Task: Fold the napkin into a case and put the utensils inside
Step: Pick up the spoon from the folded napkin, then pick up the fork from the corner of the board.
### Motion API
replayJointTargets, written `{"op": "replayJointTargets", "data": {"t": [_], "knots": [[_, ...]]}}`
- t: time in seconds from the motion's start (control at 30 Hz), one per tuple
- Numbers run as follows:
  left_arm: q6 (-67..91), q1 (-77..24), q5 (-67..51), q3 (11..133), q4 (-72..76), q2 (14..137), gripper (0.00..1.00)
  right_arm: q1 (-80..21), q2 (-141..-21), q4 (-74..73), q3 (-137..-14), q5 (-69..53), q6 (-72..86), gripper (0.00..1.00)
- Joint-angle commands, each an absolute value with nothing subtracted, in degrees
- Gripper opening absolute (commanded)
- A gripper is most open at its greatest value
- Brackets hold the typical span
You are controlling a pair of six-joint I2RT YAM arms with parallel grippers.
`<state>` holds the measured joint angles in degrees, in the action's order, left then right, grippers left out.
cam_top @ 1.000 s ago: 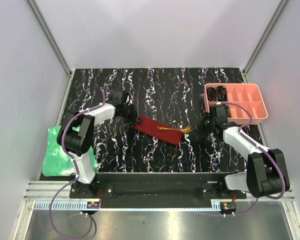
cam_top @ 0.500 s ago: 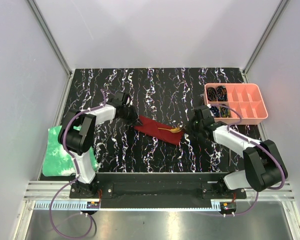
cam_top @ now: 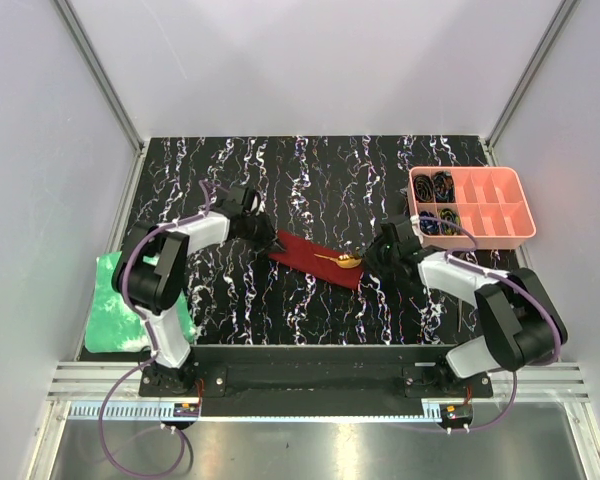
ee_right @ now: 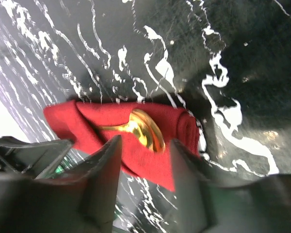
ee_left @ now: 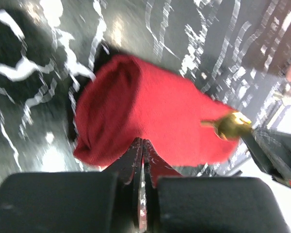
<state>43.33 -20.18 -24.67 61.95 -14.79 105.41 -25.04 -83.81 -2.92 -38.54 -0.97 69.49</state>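
Napkin: folded into a narrow maroon strip and lying flat mid-bench. It runs slantwise between the two claws, with its left end farther back.

- Near left edge: a green crinkled sheet beside the left arm base, well clear of the strip.
- Right claw: at the strip's right end, fingers apart, gripping nothing. A gold spoon shows in the gap, bowl on the cloth at that end and handle running along the strip. Can't tell if the handle goes under a fold.
- Left claw: at the strip's left end, fingers pressed together, tips right at the cloth edge. Can't tell whether any cloth is pinched.
- Far right: a pink compartment tray on the black marbled bench, apart from the strip. Dark coiled items sit in its left compartments.
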Motion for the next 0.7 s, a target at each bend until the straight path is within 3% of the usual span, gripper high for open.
{"op": "replayJointTargets", "data": {"t": [0.0, 0.07, 0.13, 0.17, 0.2, 0.3, 0.43, 0.67], "knots": [[45.52, -20.65, -30.57, 59.16, -11.96, 95.64, 0.13, -25.31, -74.64, -7.18, -38.06, 2.53, 64.96, 0.6], [45.62, -21.09, -31.55, 57.75, -11.43, 89.76, 0.26, -25.05, -66.67, -16.75, -37.97, 5.35, 61.63, 0.77], [44.83, -22.06, -32.6, 57.22, -11.34, 84.67, 0.31, -23.21, -61.11, -26.74, -37.36, 10.88, 60.74, 0.86], [44.39, -23.02, -32.43, 57.04, -11.08, 83.16, 0.34, -21.81, -56.56, -29.24, -36.83, 13.16, 60.82, 0.95], [44.21, -23.64, -32.78, 56.87, -10.81, 81.84, 0.36, -16.58, -54.69, -31.79, -35.96, 13.36, 60.73, 0.97], [43.25, -26.36, -34.18, 57.65, -10.37, 78.93, 0.38, -7.07, -50.63, -38.92, -34.98, 13.1, 58.11, 1.0], [42.19, -28.83, -35.85, 57.22, -10.28, 78.4, 0.4, 11.9, -55.0, -39.65, -35.16, 10.29, 51.35, 1.0], [43.15, -29.18, -40.95, 56.16, -8.18, 79.63, 0.4, 21.0, -68.71, -34.9, -40.24, 9.05, 42.29, 1.0]]}}
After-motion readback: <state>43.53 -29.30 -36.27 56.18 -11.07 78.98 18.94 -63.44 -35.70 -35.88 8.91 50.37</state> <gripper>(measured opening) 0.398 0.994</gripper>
